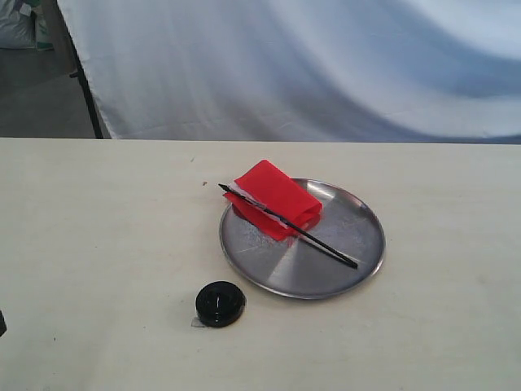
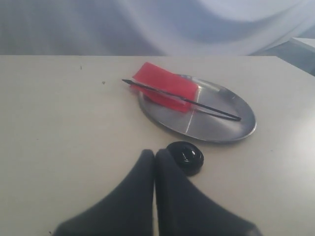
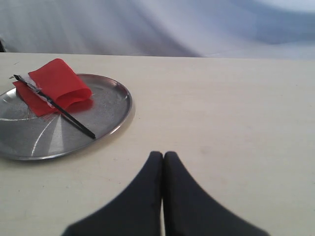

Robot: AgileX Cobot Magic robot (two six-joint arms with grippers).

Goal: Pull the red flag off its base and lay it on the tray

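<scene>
Lying across the round silver metal tray [image 1: 350,244], the small red cloth flag [image 1: 277,199] seems delivered; its round black plastic base [image 1: 220,304] stands empty nearby on the pale counter [image 1: 98,244]. Left tool [image 2: 155,156] and right tool [image 3: 163,156] are clenched, holding nothing.

Left gripper [image 2: 155,153]: black jaws closed, tips pressed together, poised over the table [image 2: 59,128].

Base [image 2: 185,157]: glossy black disc, flat on the table, just beyond the jaw tips, close to the tray's near rim but apart from it.

Tray [image 2: 221,127]: round silver metal dish, flat on the table, farther off than the base.

Red flag [image 2: 165,86]: lying on the tray, cloth folded and bunched over the far left part. Its black stick [image 2: 206,108] runs across the dish, pointed end projecting past the left rim over the table.

Pale backdrop cloth [image 2: 147,24] hangs behind the table's far edge.
</scene>
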